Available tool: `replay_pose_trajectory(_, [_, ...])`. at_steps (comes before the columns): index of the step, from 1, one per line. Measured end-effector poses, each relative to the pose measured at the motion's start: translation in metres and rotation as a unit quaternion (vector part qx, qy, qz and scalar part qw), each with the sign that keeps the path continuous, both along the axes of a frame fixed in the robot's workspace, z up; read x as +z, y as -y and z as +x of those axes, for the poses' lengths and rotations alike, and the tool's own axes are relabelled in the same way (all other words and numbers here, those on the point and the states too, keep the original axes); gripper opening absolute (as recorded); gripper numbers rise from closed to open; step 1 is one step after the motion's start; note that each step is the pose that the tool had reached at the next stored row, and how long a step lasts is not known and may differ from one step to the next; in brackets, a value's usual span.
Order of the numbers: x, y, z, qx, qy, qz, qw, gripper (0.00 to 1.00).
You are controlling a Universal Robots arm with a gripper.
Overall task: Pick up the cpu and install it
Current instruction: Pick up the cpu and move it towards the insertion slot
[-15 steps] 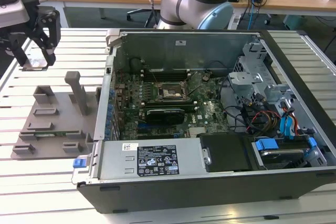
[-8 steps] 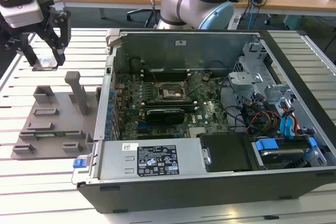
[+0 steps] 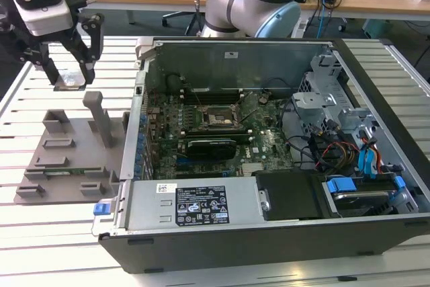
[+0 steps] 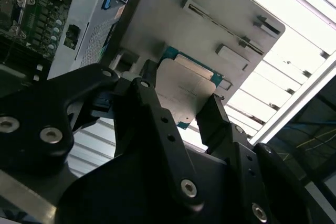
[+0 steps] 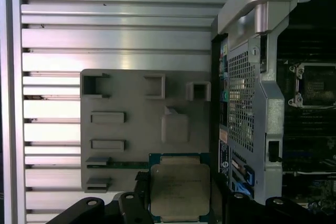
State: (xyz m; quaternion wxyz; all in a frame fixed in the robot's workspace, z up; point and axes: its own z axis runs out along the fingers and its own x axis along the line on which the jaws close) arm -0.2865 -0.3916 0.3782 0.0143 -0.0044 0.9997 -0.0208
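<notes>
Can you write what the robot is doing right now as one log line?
gripper: shut on cpu | place: lifted, by grey tray | socket: cpu not yet in

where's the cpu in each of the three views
Exterior view: small silver square cpu in the black gripper, at the exterior view's upper left, above the grey plastic tray.
First wrist view: cpu in the gripper, tray behind it.
Second wrist view: cpu likewise, tray behind.
Shared landmark: the tray.

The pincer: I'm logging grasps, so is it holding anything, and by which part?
The pincer holds the cpu, its fingers pressed against two opposite edges of the chip, metal top left bare.
</notes>
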Motion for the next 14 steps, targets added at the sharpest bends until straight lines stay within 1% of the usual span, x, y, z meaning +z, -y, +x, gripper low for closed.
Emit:
replay_pose_trajectory(4, [0.0000,0.0000,0.0096,0.000,0.0000,0.0000,1.0000,0.55])
replay_pose_trajectory(5, [0.0000,0.0000,0.0144,0.000,0.0000,0.0000,1.0000,0.55])
replay_pose_trajectory(12, [0.0000,0.0000,0.0287,0.000,0.0000,-0.0001,1.0000,0.55])
replay_pose_trajectory(14, [0.0000,0.0000,0.0345,0.000,0.0000,-0.0001,1.0000,0.55])
